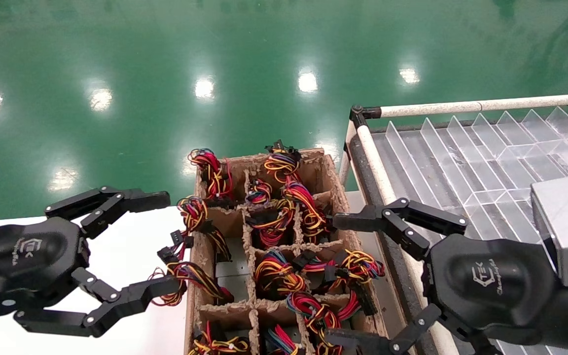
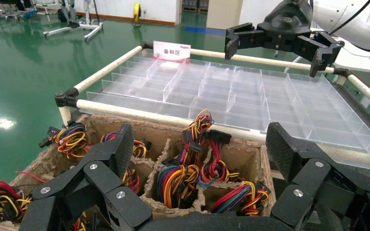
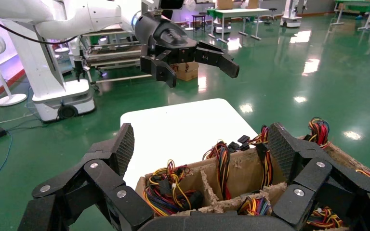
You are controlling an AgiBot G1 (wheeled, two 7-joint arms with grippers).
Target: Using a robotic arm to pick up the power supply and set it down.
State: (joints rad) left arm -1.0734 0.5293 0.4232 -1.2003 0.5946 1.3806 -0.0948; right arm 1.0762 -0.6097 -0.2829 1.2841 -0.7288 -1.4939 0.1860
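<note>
Right gripper, fingers spread wide and holding nothing, hovers at the right edge of the cardboard divider box. Power supplies sit in the box's cells, mostly hidden under red, yellow and black wire bundles. Left gripper, likewise spread, hovers over the white table beside the box. A clear partitioned tray lies to the right.

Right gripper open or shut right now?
Open. The right gripper has its fingers spread wide over the cardboard box, nothing held between them.
</note>
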